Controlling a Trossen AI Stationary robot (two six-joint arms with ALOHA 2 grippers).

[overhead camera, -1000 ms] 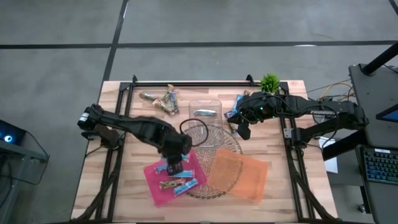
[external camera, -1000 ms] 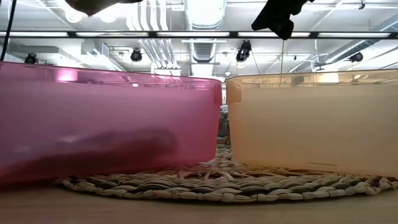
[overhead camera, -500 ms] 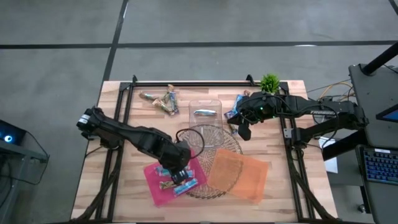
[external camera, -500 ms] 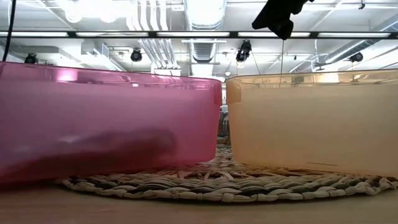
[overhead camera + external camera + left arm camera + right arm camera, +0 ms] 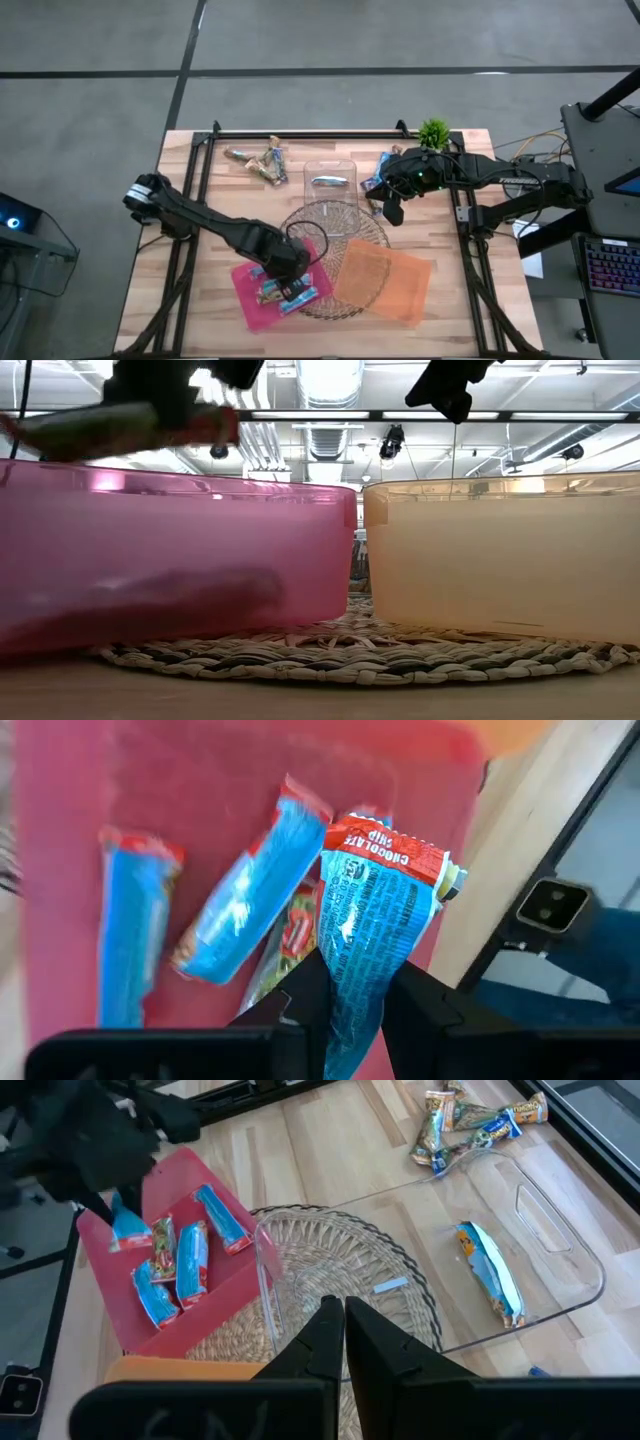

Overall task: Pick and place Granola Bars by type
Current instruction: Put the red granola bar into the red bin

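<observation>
The left pincer [image 5: 284, 283] hangs over the pink tray [image 5: 243, 285], clamped on one end of a blue granola bar [image 5: 375, 915] that sticks out past its fingertips. Other bars [image 5: 178, 1258] lie in the tray below. The right pincer [image 5: 392, 210], fingers closed and empty, waits above the surface [image 5: 190, 230] beside the clear box [image 5: 330, 180].

1 camera looks straight down, 1 sits at table level, 2 ride wrists; all share the pink tray [image 5: 247, 290].
</observation>
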